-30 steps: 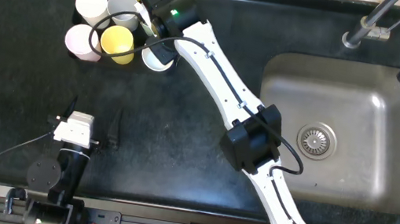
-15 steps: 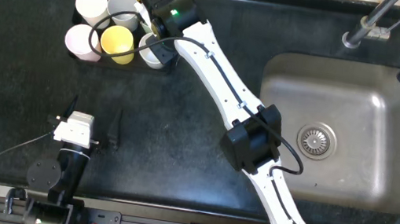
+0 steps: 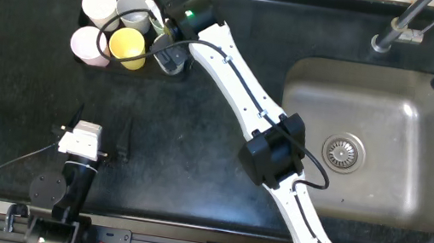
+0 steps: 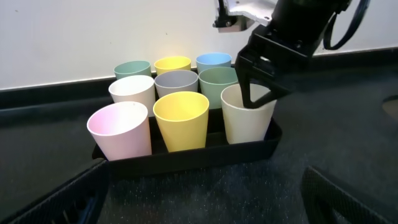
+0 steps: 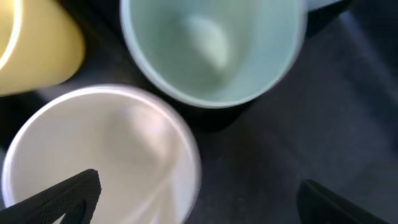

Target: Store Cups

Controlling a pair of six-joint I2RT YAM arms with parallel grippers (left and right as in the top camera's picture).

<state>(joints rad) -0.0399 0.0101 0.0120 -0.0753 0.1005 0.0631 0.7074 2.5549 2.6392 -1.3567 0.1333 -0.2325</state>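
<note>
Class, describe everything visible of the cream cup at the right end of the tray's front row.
The cream cup is a plain, handleless, tapering tumbler, matt like plastic. It stands upright and empty in the black tray, beside the yellow cup and before a pale green cup. The right gripper hangs open over it, one finger inside its rim, the other outside.
</note>
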